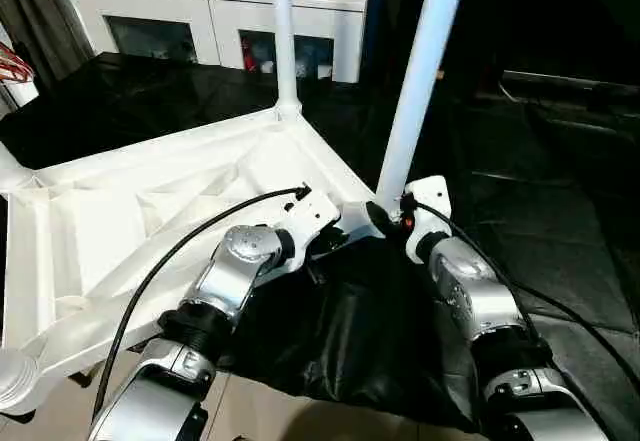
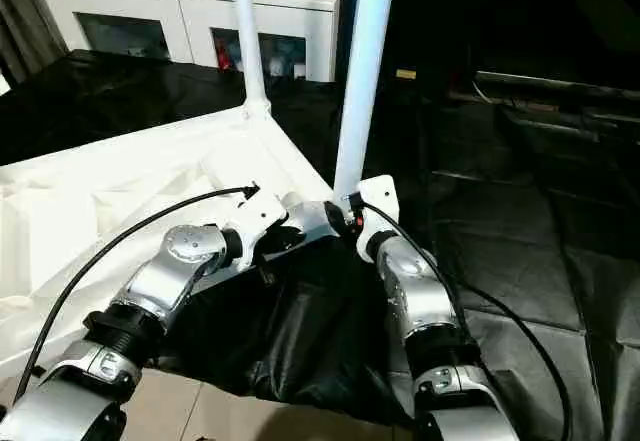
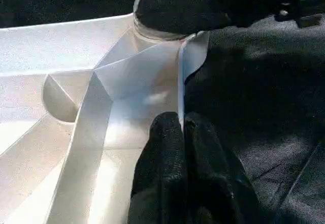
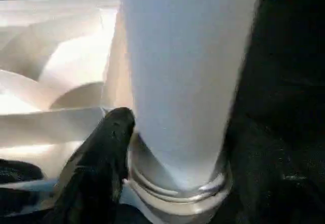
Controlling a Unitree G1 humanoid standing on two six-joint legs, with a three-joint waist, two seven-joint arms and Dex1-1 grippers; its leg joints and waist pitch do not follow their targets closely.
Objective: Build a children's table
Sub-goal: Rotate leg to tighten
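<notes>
- Silver forearms fill the near foreground of the head view, both reaching toward one corner of the upturned tabletop (image 1: 150,221), which lies ribbed side up on a black sheet (image 1: 330,341) over a raised table.
- Left pincer (image 3: 179,125): its two black fingers are pressed together, pinching the thin edge wall of the tabletop just beside the corner socket (image 4: 177,193).
- Right pincer (image 1: 385,219): set at the foot of the near leg (image 1: 420,71), one black finger (image 4: 109,132) lying against the base where the leg enters the socket. I cannot tell whether it is clamping the leg or merely around it; the jaws stand fairly wide.
- Near leg stands tilted in its socket, a threaded collar visible at the foot; a second leg (image 1: 283,31) stands upright in the far corner socket, in front of a white cabinet (image 1: 215,6).
- Likely step: seating or turning the near leg home.
- Risks:
  - With the leg leaning, turning it could cross the thread or jam it part-way.
  - A loose hold on the smooth taper may slip.
  - The tabletop could slide on the sheet if the left pinch gives.
</notes>
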